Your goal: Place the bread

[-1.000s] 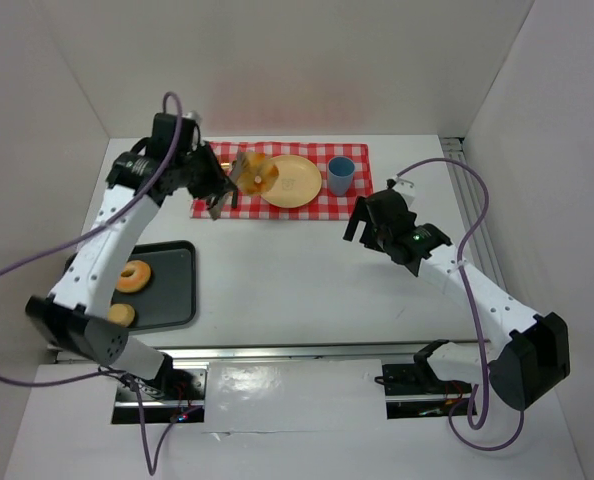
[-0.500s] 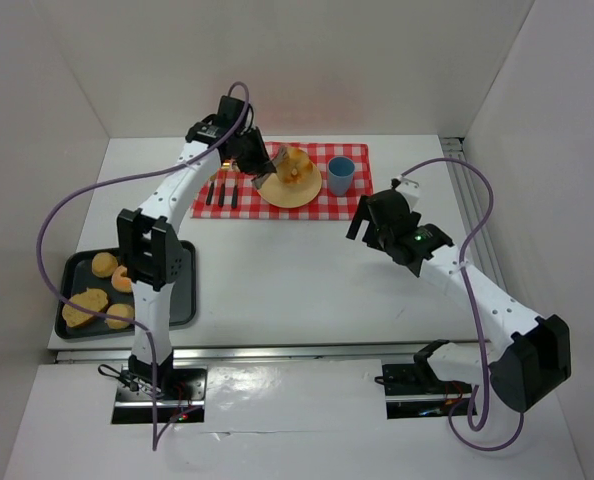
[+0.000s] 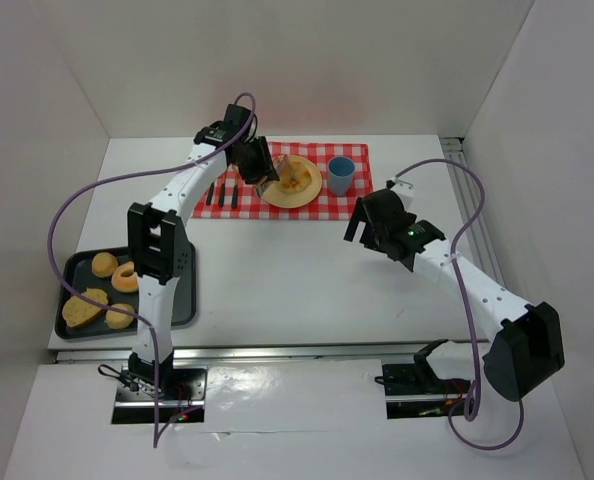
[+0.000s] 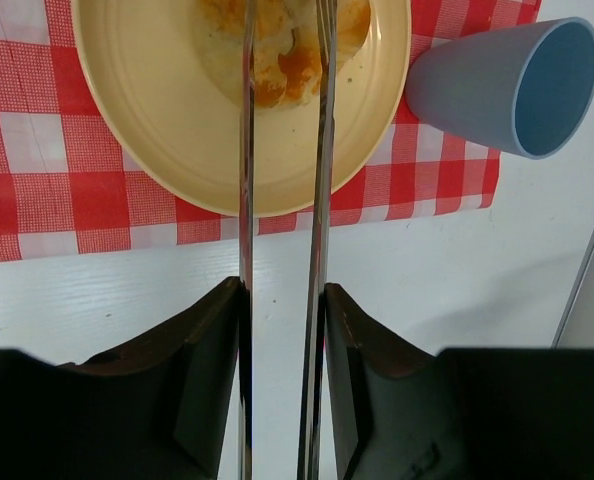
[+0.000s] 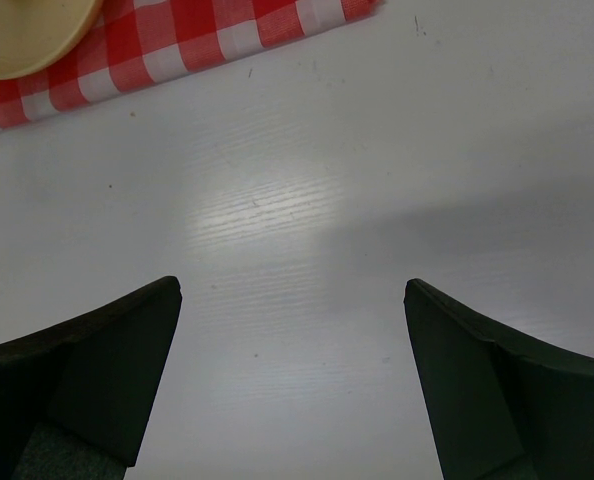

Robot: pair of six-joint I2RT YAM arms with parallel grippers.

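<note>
over the last second the left gripper [image 4: 282, 300] has carried the bread [image 4: 282, 60] from left of the plate [image 4: 177, 150] to over it and lowered it. the bread now seems to rest on the plate's far half, though the wrist view crops it, so contact is not certain. the gripper is clamped on the tongs [image 4: 246, 150], whose blades stand close together on either side of the bread. placing looks nearly done, with only the release left. the right gripper [image 5: 292, 300] hangs spread wide over bare table, near side of the plate and right of it.
</note>
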